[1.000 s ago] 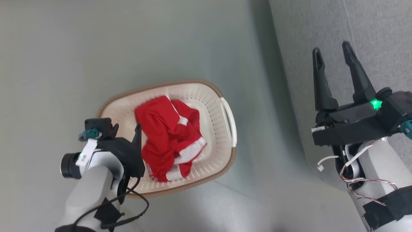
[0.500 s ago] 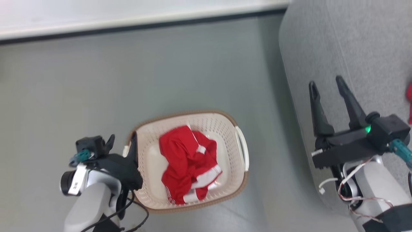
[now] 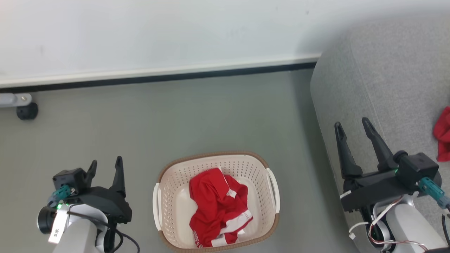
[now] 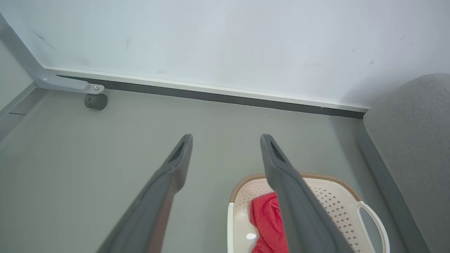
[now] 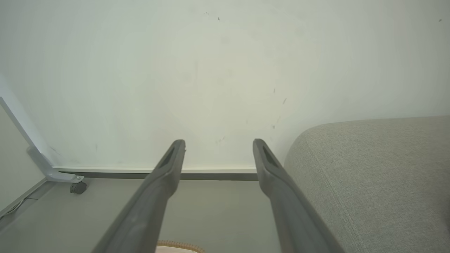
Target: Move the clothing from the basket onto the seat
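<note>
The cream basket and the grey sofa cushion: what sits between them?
Nothing: in the head view, a bare strip of grey-green floor separates the cream-white perforated plastic basket from the grey woven-fabric seat.

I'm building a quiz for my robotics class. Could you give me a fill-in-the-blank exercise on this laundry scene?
1. The clothing in the basket is ____ with white trim.
2. The left gripper and the right gripper are both ____ and empty.
3. The seat lies on the robot's ____ side of the basket.
4. Another garment lies ____ the seat.
Missing words: red; open; right; on.
</note>
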You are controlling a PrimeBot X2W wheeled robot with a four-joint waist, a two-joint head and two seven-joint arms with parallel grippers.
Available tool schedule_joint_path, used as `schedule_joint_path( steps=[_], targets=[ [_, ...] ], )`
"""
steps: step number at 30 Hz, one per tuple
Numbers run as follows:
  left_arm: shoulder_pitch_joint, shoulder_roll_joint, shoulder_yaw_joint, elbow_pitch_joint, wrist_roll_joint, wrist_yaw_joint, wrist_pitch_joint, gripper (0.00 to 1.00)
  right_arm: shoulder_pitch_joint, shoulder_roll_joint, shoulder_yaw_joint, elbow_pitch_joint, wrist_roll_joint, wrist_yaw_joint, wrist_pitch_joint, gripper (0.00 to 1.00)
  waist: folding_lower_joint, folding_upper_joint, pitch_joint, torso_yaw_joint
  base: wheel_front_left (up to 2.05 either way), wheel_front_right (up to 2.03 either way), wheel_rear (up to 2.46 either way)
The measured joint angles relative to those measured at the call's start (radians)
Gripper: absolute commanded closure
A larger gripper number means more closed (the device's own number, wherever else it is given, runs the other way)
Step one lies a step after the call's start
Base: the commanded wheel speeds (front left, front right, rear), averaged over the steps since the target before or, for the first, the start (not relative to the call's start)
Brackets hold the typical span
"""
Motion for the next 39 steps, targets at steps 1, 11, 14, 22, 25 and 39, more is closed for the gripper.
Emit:
schedule_joint_path(
  steps=[1,11,14,22,25,39],
  targets=[
    [0.013,0.002,0.007,-0.021,0.001,0.005,0.0,0.0,0.009,0.0,-0.001,-0.002,0.002,-0.001,0.0,0.0,0.0,0.0,-0.01,0.002,0.0,0.0,0.0],
    [0.149,0.035,0.05,-0.256,0.029,0.053,0.0,0.0,0.066,0.0,-0.007,-0.021,0.026,-0.01,0.009,0.0,0.0001,0.0001,-0.077,0.022,0.0,0.0,0.0],
    [0.195,0.051,0.062,-0.333,0.053,0.067,0.0,0.0,0.087,0.0,-0.009,-0.032,0.026,-0.018,0.016,0.0,0.0001,0.0001,-0.09,0.024,0.0,0.0,0.0],
    [0.323,0.075,0.083,-0.53,0.073,0.097,0.0,0.0,0.129,-0.003,-0.017,-0.053,0.035,-0.027,0.025,0.0,0.0001,0.0002,-0.115,0.027,0.0,0.0,0.0],
    [0.357,0.08,0.093,-0.583,0.077,0.106,0.0,0.0,0.136,-0.004,-0.018,-0.055,0.035,-0.03,0.03,0.0,0.0002,0.0002,-0.121,0.026,0.0,0.0,0.0],
    [0.467,0.101,0.125,-0.771,0.079,0.132,0.003,0.0,0.158,-0.011,-0.025,-0.084,0.043,-0.044,0.052,0.0,0.0002,0.0002,-0.131,0.023,0.0,0.0,0.0]
  ],
)
